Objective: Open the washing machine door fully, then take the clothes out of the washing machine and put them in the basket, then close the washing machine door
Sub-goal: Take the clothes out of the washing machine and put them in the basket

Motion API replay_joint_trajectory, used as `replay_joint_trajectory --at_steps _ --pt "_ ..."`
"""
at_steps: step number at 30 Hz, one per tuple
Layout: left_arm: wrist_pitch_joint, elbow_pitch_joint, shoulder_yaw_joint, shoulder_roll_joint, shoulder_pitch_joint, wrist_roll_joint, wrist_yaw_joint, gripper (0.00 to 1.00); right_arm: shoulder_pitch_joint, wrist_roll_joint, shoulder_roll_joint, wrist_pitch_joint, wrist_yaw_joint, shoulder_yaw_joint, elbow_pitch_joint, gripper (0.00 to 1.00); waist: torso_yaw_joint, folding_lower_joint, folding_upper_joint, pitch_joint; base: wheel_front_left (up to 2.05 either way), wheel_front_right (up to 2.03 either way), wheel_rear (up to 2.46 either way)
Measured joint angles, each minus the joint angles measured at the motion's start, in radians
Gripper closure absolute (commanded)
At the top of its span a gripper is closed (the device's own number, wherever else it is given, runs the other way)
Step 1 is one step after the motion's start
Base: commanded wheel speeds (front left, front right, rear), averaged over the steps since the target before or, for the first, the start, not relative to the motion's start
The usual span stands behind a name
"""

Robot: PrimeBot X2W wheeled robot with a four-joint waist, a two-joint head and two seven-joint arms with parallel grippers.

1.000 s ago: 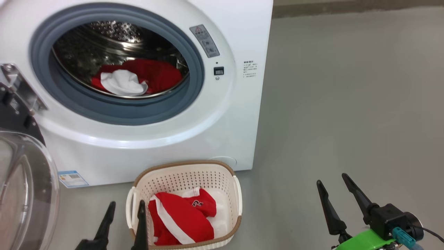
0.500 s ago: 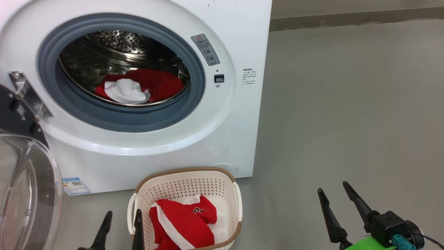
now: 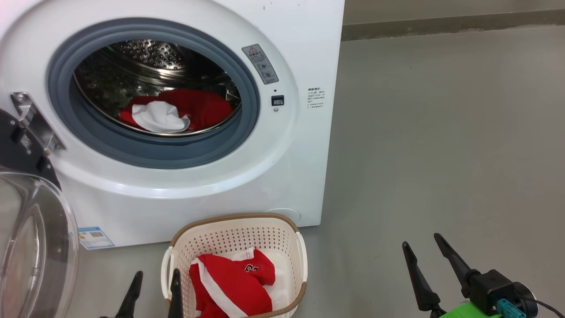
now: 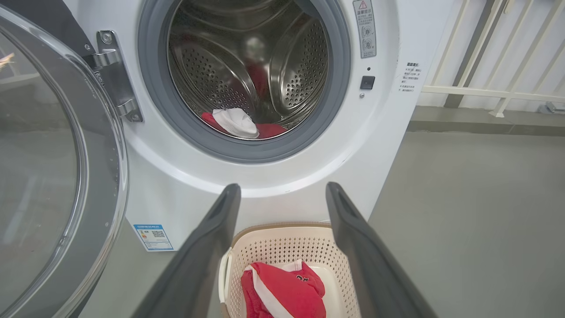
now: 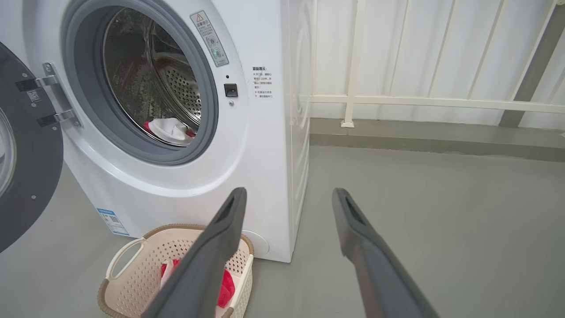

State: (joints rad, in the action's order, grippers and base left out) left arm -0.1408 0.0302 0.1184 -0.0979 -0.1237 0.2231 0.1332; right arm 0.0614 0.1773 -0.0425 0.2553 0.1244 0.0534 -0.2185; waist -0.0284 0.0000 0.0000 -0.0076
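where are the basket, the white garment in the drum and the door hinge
basket (image 3: 238,216): head view, brown back rim
white garment (image 3: 156,117): head view, its middle
door hinge (image 4: 117,84): left wrist view, metal plate

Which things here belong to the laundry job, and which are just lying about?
Job: washing machine, washing machine door, clothes in the drum, basket, red garment inside it.
Lying about: white railing, grey floor.
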Motion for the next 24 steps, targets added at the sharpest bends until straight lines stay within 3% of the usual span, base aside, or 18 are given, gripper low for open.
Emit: replay_joint_trajectory --at_steps 10,24 --pt "0.007 0.039 0.018 -0.007 0.035 0.0 0.007 0.0 -0.004 0.0 0.0 0.0 0.0 0.011 0.0 0.0 -0.006 0.0 0.0 0.027 0.0 0.0 0.0" --pt "0.017 0.306 0.05 -0.001 0.428 -0.002 -0.021 0.0 -0.108 -0.014 -0.006 0.0 0.0 0.02 0.066 0.0 -0.04 0.0 0.0 0.192 0.0 0.0 0.0"
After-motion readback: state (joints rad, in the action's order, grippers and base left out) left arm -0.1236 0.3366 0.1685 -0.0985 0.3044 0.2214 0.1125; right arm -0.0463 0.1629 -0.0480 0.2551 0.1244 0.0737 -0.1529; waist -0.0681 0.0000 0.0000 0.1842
